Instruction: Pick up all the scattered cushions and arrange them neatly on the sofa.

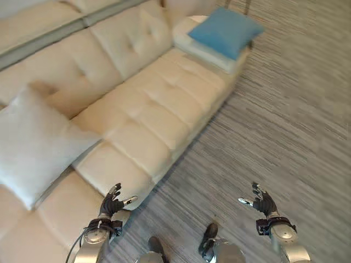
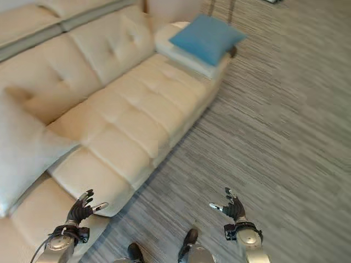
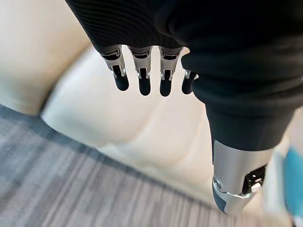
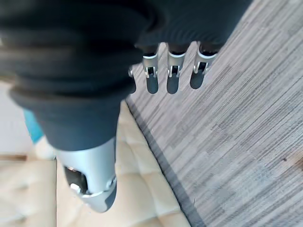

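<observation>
A blue cushion (image 1: 226,32) lies on top of the padded armrest (image 1: 204,50) at the far end of the cream sofa (image 1: 148,120). A large white cushion (image 1: 34,147) leans against the sofa's back at the near left. My left hand (image 1: 112,204) hovers open at the sofa's front edge, holding nothing; its fingers (image 3: 142,78) hang straight over the seat. My right hand (image 1: 262,204) is open over the carpet, its fingers (image 4: 173,78) straight and empty.
Grey striped carpet (image 1: 285,120) stretches to the right of the sofa. The sofa's front edge (image 1: 181,153) runs diagonally from near left to far right. Dark thin legs of some furniture (image 1: 248,6) stand beyond the sofa's far end.
</observation>
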Tool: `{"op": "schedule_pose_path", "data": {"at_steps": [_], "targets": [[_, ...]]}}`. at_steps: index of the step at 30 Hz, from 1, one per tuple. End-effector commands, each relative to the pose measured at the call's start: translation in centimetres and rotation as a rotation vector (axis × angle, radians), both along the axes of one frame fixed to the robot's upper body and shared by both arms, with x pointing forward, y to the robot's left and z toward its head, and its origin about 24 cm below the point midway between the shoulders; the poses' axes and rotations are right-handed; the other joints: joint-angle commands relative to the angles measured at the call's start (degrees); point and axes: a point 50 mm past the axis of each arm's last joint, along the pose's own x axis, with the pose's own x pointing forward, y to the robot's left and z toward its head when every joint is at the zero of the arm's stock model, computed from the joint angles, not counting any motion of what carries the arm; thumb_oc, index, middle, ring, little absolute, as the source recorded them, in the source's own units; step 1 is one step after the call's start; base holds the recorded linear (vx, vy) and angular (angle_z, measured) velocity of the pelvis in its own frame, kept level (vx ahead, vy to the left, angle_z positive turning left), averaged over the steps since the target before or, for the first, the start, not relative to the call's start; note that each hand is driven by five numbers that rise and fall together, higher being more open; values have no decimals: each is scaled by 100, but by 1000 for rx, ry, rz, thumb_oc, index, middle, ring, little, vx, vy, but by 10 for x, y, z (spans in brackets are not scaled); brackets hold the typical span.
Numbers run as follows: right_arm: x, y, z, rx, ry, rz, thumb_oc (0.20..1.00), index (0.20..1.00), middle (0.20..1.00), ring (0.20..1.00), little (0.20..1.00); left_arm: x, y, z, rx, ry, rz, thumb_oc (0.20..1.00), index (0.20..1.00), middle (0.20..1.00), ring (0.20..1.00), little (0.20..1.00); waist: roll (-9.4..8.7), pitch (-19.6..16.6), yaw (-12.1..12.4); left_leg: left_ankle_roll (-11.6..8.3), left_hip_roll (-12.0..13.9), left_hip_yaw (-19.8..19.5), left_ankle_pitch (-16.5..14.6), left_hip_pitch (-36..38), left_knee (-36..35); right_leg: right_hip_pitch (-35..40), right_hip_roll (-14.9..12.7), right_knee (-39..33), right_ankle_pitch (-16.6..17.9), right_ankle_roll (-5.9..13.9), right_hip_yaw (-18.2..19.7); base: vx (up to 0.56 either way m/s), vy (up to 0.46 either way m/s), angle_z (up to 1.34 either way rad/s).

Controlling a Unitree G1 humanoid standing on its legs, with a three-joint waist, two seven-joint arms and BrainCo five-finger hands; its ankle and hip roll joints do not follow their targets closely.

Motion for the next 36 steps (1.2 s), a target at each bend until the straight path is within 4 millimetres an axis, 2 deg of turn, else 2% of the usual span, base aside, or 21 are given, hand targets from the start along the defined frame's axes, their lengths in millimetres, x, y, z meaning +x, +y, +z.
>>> {"op": "schedule_pose_path", "data": {"at_steps": [1,2,3,4,5,7,10,11,13,19,20,21,22,23,25,26,27,28,29,30,36], "targets": [[9,-15,21,-82,-98,3,1000,1000,1000,1000,1000,-2,-6,3,0,-29,-38,1000,1000,1000,1000,1000,-140,-68,-8,-361,480,-522,-597,-80,1559,43,295,195,-743,95,626,293,-460,-44],[9,-19,24,-101,-104,12,1000,1000,1000,1000,1000,0,-14,1,-12,-29,-64,1000,1000,1000,1000,1000,-136,27,10,-314,586,-921,-442,-304,2350,273,504,64,-847,-67,850,189,-207,-59],[11,-21,25,-114,-101,16,1000,1000,1000,1000,1000,1,-18,0,-12,-26,-80,1000,1000,1000,1000,1000,-123,69,47,-314,471,-1253,-410,-505,2593,382,600,20,-896,-130,1001,365,-243,-107],[11,-20,27,-116,-104,26,1000,1000,1000,1000,1000,1,-23,-1,-18,-26,-101,1000,1000,1000,1000,1000,-119,94,148,-201,-55,-1884,-648,-941,2565,551,699,-56,-955,-132,1317,164,-105,-119],[12,-20,27,-116,-106,26,1000,1000,1000,1000,1000,1,-24,0,-18,-28,-101,1000,1000,1000,1000,1000,-158,99,140,-127,-82,-1809,-514,-995,2534,492,650,-73,-856,-160,1268,214,-78,-119],[10,-21,28,-99,-114,14,1000,1000,1000,1000,1000,-1,-27,-1,-17,-23,-122,1000,1000,1000,1000,1000,-176,106,258,-58,-498,-2172,-588,-1388,1989,663,721,-158,-918,-93,1534,241,-57,-93],[7,-22,24,-101,-98,1,1000,1000,1000,1000,1000,-4,-27,-3,-4,-5,-143,1000,1000,1000,1000,1000,-46,107,408,-140,-843,-2547,69,-1742,1037,910,950,-225,-1055,-96,1764,283,-26,-49],[7,-22,24,-101,-99,1,1000,1000,1000,1000,1000,-4,-27,-2,-4,-5,-143,1000,1000,1000,1000,1000,-50,93,405,-140,-850,-2546,113,-1738,984,893,945,-231,-1041,-97,1762,247,-12,-24],[10,-19,23,-100,-103,-1,1000,1000,1000,1000,1000,-6,-27,-4,-2,3,-137,1000,1000,1000,1000,1000,69,99,604,-252,-1100,-2812,546,-2067,105,1231,1186,-287,-1241,-107,2140,396,-1,-45],[10,-14,24,-96,-106,21,1000,1000,1000,1000,1000,-11,-23,-5,-13,13,-114,1000,1000,1000,1000,1000,50,-98,788,-120,-1058,-2723,886,-2159,104,1744,1181,-222,-1512,-10,2582,442,97,-73],[9,-13,23,-94,-101,21,1000,1000,1000,1000,1000,-12,-22,-6,-13,17,-107,1000,1000,1000,1000,1000,-21,-134,807,-79,-1086,-2689,844,-2178,244,1755,1071,-50,-1471,72,2590,637,221,-63],[9,-7,21,-69,-95,44,1000,1000,1000,1000,1000,-14,-20,-7,-14,28,-101,1000,1000,1000,1000,1000,-152,-170,770,46,-1146,-2559,631,-1948,361,1511,825,759,-962,371,2576,464,174,-44],[9,-7,21,-69,-96,44,1000,1000,1000,1000,1000,-14,-20,-7,-14,27,-101,1000,1000,1000,1000,1000,-138,-180,783,43,-1124,-2555,644,-1960,352,1491,843,756,-944,367,2590,505,207,-65],[12,-1,25,-56,-120,65,1000,1000,1000,1000,1000,-12,-18,-5,-7,18,-102,1000,1000,1000,1000,1000,-177,-153,752,165,-1108,-2424,418,-1709,366,1097,611,1680,-261,629,2456,201,89,-84],[16,3,26,-55,-132,83,1000,1000,1000,1000,1000,-10,-17,-3,-6,9,-99,1000,1000,1000,1000,1000,-165,-94,702,198,-1068,-2369,273,-1482,336,775,514,2173,-20,674,2303,340,129,-47],[19,4,28,-57,-138,89,1000,1000,1000,1000,1000,-6,-16,-1,-4,0,-99,1000,1000,1000,1000,1000,-45,-4,633,242,-972,-2372,82,-1132,281,240,354,2424,-159,527,1926,479,148,-8],[21,5,30,-59,-148,91,1000,1000,1000,1000,1000,-5,-17,-1,-7,-4,-94,1000,1000,1000,1000,1000,16,49,578,234,-941,-2390,-62,-904,227,-37,240,2304,-408,420,1653,334,94,3],[21,5,30,-59,-148,91,1000,1000,1000,1000,1000,-5,-17,-1,-7,-4,-94,1000,1000,1000,1000,1000,25,45,570,231,-934,-2399,-53,-913,224,-38,248,2292,-398,414,1641,394,23,13],[25,4,34,-61,-164,93,1000,1000,1000,1000,1000,-4,-16,0,-2,-9,-95,1000,1000,1000,1000,1000,54,71,510,195,-903,-2381,-237,-664,199,-243,132,1674,-648,326,1280,373,-30,31],[26,4,35,-64,-164,95,1000,1000,1000,1000,1000,-5,-15,0,0,-7,-95,1000,1000,1000,1000,1000,50,126,475,179,-909,-2378,-380,-494,213,-370,100,1340,-621,328,1147,523,-72,19],[28,1,37,-79,-167,87,1000,1000,1000,1000,1000,-4,-11,-1,20,-10,-70,1000,1000,1000,1000,1000,-40,262,304,-34,-952,-2565,-930,211,225,-970,-40,-496,117,702,1057,380,-138,19]]}}
